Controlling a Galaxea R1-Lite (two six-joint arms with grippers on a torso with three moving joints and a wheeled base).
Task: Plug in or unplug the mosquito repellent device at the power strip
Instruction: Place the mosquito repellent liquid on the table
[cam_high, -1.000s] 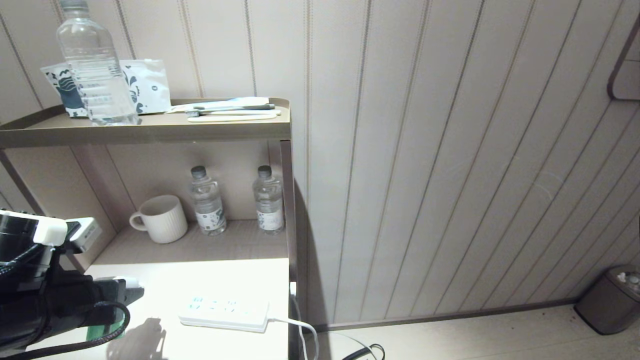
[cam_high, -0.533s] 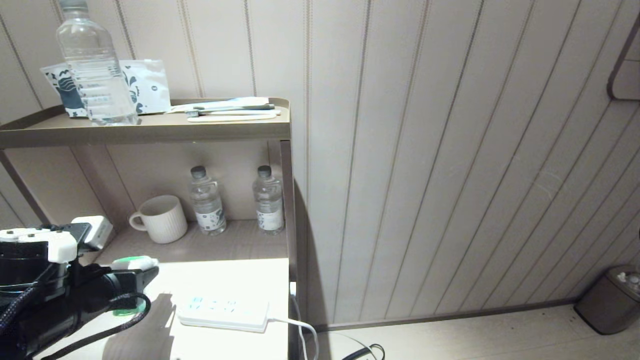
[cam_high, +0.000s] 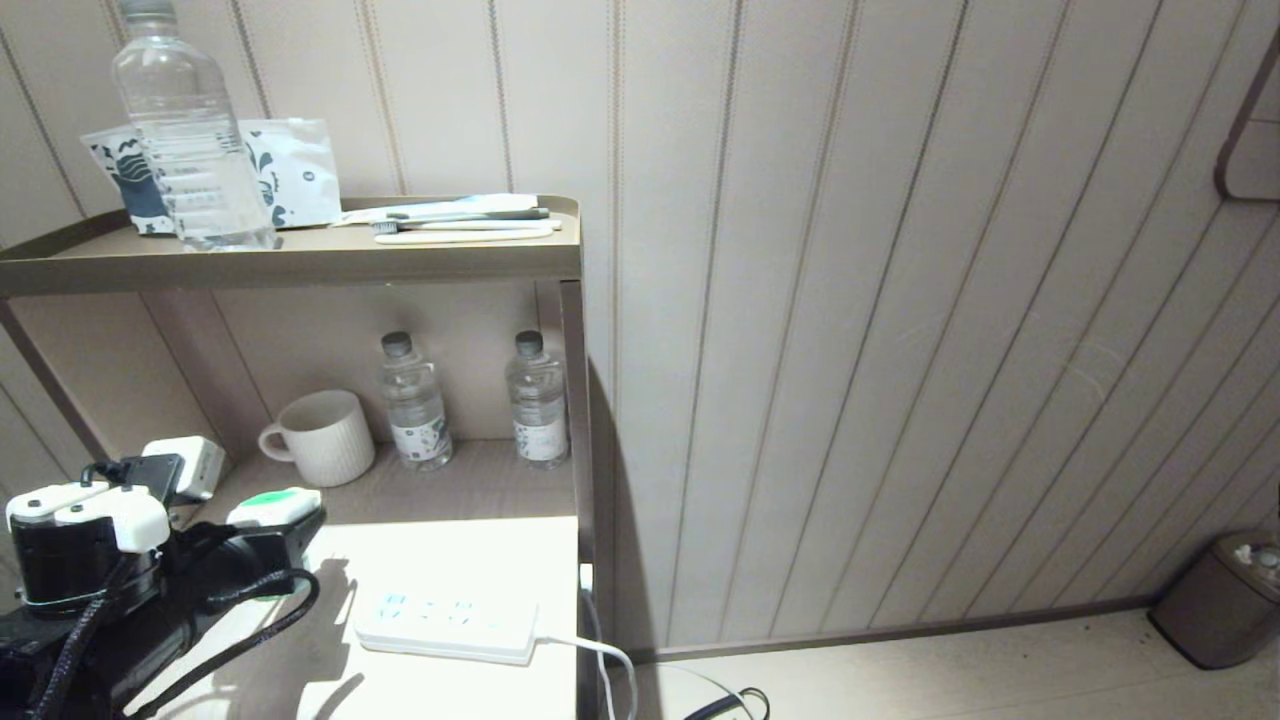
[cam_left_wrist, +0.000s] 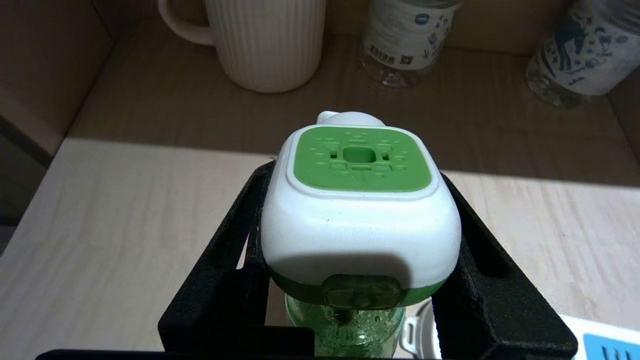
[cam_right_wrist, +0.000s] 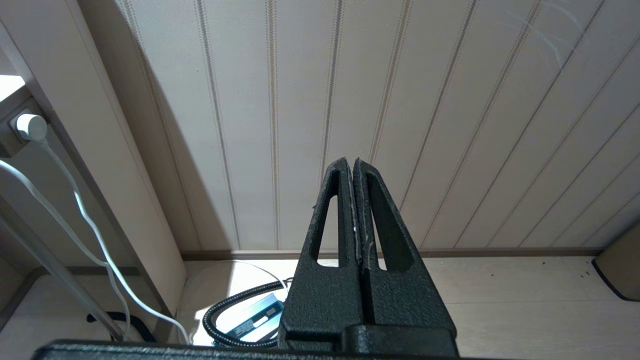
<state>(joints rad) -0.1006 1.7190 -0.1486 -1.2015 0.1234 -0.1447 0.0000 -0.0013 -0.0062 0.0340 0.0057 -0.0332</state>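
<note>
since a second ago the left gripper (cam_high: 272, 535) has swung forward with the device (cam_high: 274, 505), which now sits nearer the shelf's back, its green top level; before it hung at the counter's near edge. the strip (cam_high: 447, 622), mug (cam_high: 322, 437) and bottles (cam_high: 413, 402) have not moved.

the left gripper is clamped on the device: in the left wrist view its black fingers (cam_left_wrist: 235, 260) press either side of the white head (cam_left_wrist: 359, 220), the green cap faces up and the translucent green bottle hangs below, between the fingers. the device is in the air over the counter (cam_high: 480, 560), touching nothing else.

the strip lies flat on the counter, to the right of the gripper and lower, with open counter between them. its long axis runs left to right in the head view, sockets up, cord (cam_high: 600, 655) leaving the right end. a corner of it shows just past the gripper in the left wrist view.

the device looks not yet plugged in. the coming move is likely a carry rightward and down, and which way its pins face cannot be seen, so alignment over a socket is the risk.

the right gripper (cam_right_wrist: 356, 167) is parked out by the wall, fingers pressed together, well away; the left arm is the nearer.
</note>
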